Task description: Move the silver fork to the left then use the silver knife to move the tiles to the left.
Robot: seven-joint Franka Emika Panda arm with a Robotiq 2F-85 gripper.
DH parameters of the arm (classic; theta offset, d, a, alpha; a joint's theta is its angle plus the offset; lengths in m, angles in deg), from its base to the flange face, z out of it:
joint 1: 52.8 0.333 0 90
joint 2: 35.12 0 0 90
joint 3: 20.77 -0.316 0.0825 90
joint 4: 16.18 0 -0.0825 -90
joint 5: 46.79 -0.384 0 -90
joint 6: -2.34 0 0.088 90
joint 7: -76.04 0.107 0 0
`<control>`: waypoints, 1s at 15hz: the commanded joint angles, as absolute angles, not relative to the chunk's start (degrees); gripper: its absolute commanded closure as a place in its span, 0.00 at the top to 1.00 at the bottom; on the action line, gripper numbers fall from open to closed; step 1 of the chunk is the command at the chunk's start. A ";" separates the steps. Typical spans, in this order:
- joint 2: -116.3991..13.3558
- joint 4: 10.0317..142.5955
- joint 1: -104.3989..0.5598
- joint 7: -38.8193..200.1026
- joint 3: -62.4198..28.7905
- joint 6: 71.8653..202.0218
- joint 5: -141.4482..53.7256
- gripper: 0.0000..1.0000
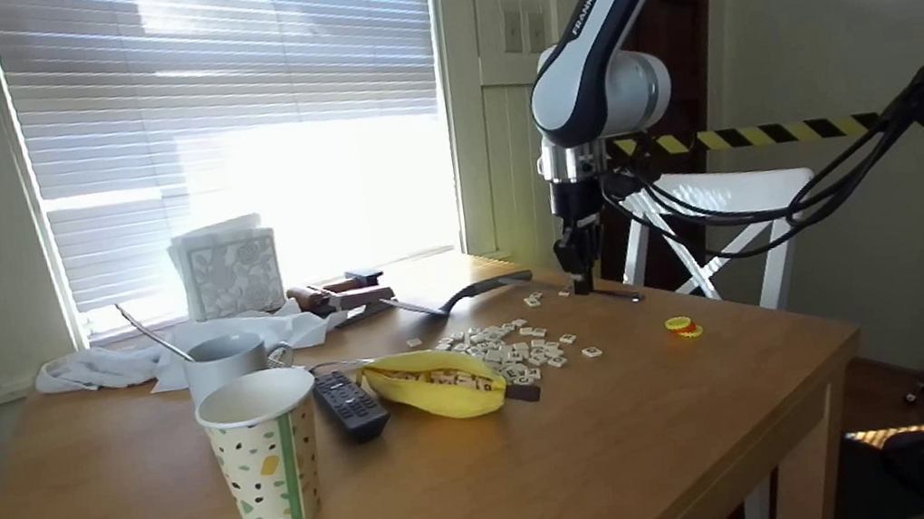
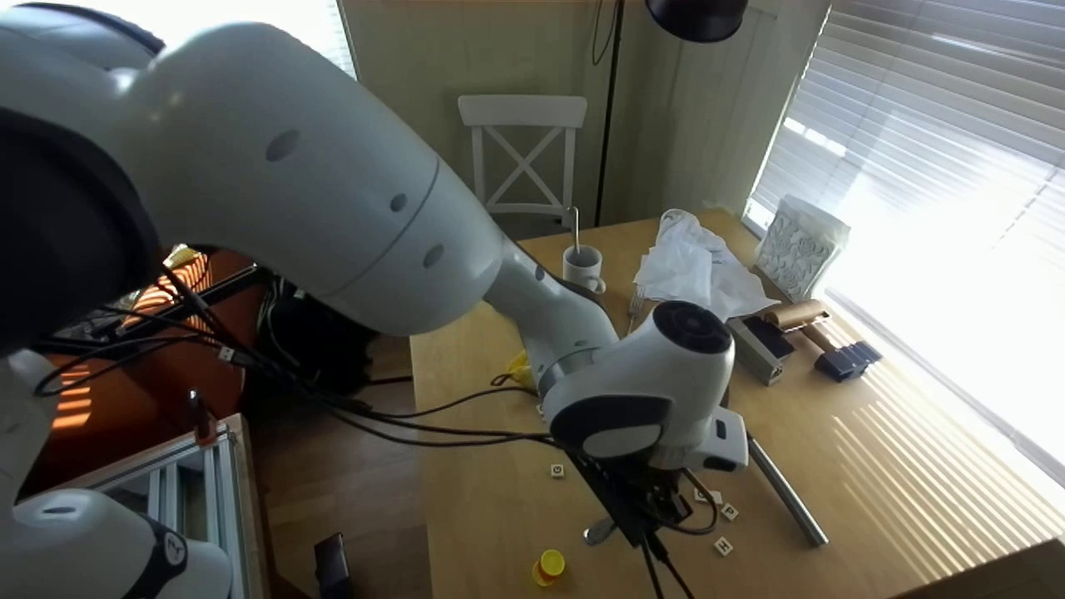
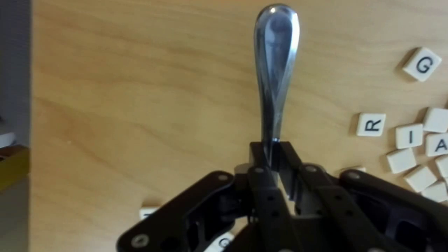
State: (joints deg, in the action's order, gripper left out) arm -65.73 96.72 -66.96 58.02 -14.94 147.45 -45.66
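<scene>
In an exterior view, the surface is a light wood-grain table (image 1: 635, 435), bounded at 10 o'clock from the gripper (image 1: 583, 285) by white slatted blinds (image 1: 233, 74). Yellow-and-black barrier tape (image 1: 818, 128) runs at 2 o'clock; a white chair (image 1: 744, 185) stands near 3 o'clock. The silver knife (image 1: 621, 295) passes through the gripper at about tabletop level, handle toward 4 o'clock; whether it touches the wood cannot be told. The letter tiles (image 1: 503, 348) are massed at 8 o'clock, with a few strays nearer the gripper. A yellow banana-shaped pouch (image 1: 437, 400) adjoins the mass at its 8 o'clock.

In an exterior view, the robot arm (image 2: 333, 183) covers the middle of the table and hides the fingertips; their grip cannot be judged there. The knife handle's end shows at 7 o'clock from the wrist. The silver fork (image 2: 636, 303) lies at 12 o'clock from the wrist, tines just beside crumpled white plastic (image 2: 707, 266); a white mug (image 2: 582, 268) stands at the tines' 10 o'clock.

In the wrist view, the fingers (image 3: 257, 154) stand nearly together and pinch the knife by its handle, whose rounded end points to 12 o'clock. From the fingertips, tiles lettered R, I and A lie at 3 o'clock, a G at 2 o'clock, others partly hidden at 7 and 8 o'clock. The table's edge shows at 9 o'clock.
</scene>
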 commanded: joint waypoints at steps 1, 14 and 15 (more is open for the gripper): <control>-63.48 97.78 -60.31 70.50 -7.03 149.74 -35.26 0.04; -73.90 92.58 -50.80 96.69 5.84 146.15 -14.67 0.04; -74.38 92.26 -50.72 97.01 5.95 146.10 -14.71 0.04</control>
State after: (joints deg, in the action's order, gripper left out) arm -72.44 94.53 -51.71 94.56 4.86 147.73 -16.38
